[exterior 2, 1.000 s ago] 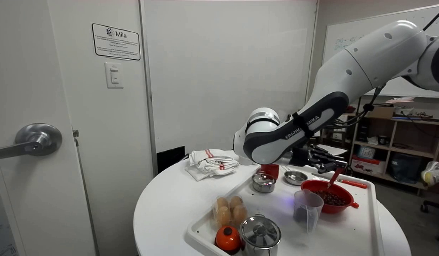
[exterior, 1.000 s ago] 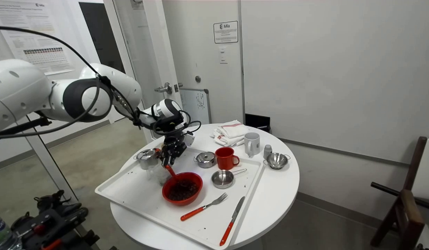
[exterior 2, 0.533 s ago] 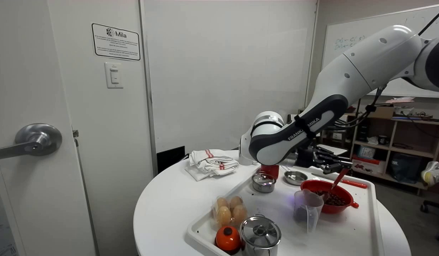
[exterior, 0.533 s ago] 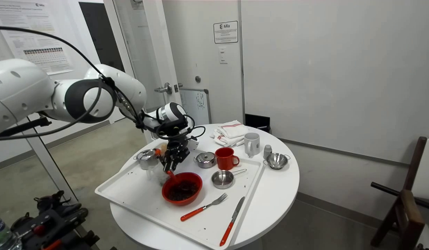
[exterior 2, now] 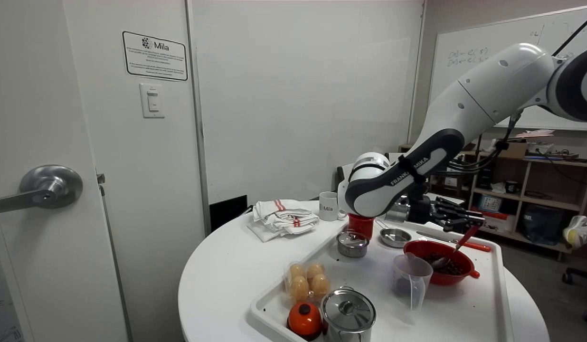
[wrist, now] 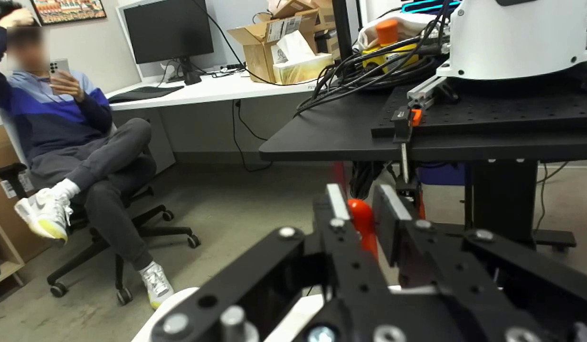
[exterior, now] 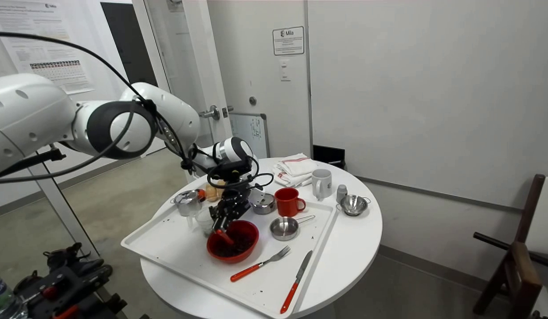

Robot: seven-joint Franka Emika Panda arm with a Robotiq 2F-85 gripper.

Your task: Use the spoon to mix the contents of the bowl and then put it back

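Gripping the spoon (exterior 2: 465, 239), the tool (wrist: 364, 207) has shifted toward the corner of the tray (exterior: 181, 248) nearest the knife (exterior: 297, 280); the spoon tilts more in the bowl (exterior: 236, 258).

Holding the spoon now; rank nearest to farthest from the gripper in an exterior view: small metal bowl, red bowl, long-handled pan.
1. Red bowl, below the gripper.
2. Long-handled pan, right of the red bowl in the picture.
3. Small metal bowl, further right, off the tray.
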